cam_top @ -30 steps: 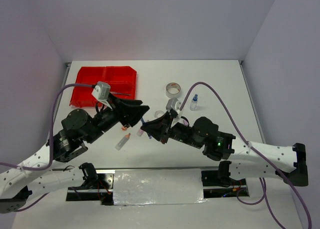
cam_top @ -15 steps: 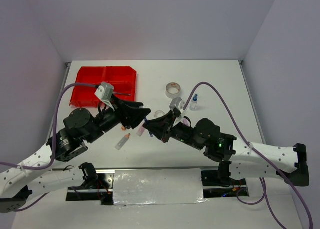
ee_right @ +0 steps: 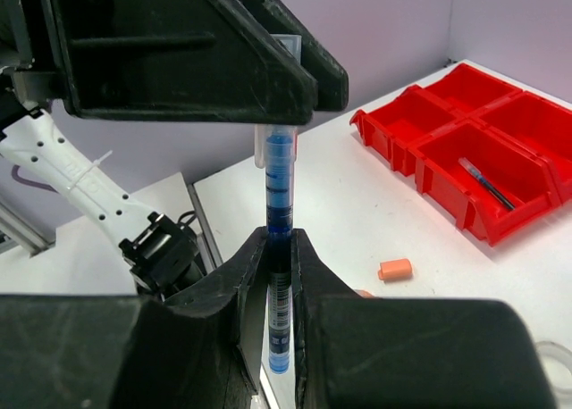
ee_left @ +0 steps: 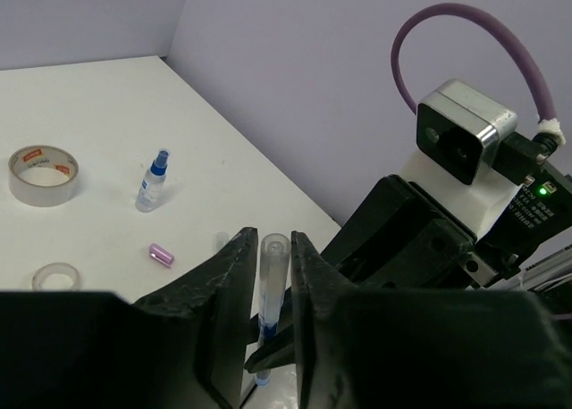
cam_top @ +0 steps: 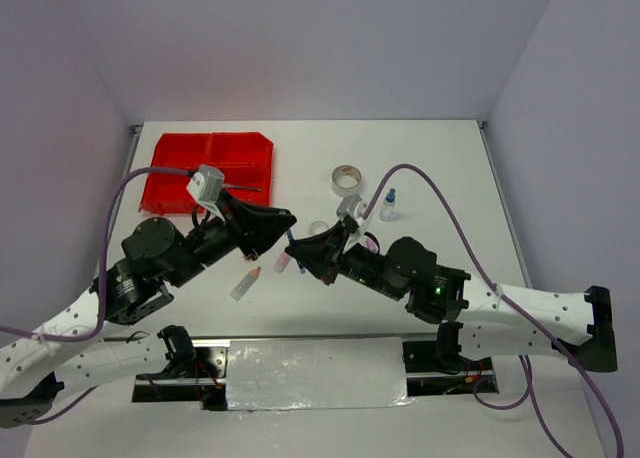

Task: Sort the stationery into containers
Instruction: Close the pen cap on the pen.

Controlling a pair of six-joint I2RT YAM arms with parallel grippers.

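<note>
A blue pen (cam_top: 291,243) with a clear cap (ee_left: 273,264) hangs in mid-air between both arms at the table's middle. My right gripper (ee_right: 281,248) is shut on the pen's blue barrel (ee_right: 281,190). My left gripper (ee_left: 273,248) meets it from the opposite side, its fingers closing on the two sides of the clear cap. The red containers tray (cam_top: 212,136) lies at the back left, also in the right wrist view (ee_right: 420,150), with one dark pen (ee_right: 487,182) in a compartment.
On the table lie a grey tape roll (cam_top: 347,179), a clear tape ring (ee_left: 56,276), a blue-capped bottle (cam_top: 387,206), a purple piece (ee_left: 161,254), an orange piece (ee_right: 394,269) and an orange-tipped marker (cam_top: 245,283). White walls close in the table.
My left gripper's jaws have narrowed from wide apart around the pen's clear cap. The right gripper has kept its hold on the barrel and shifted slightly left.
</note>
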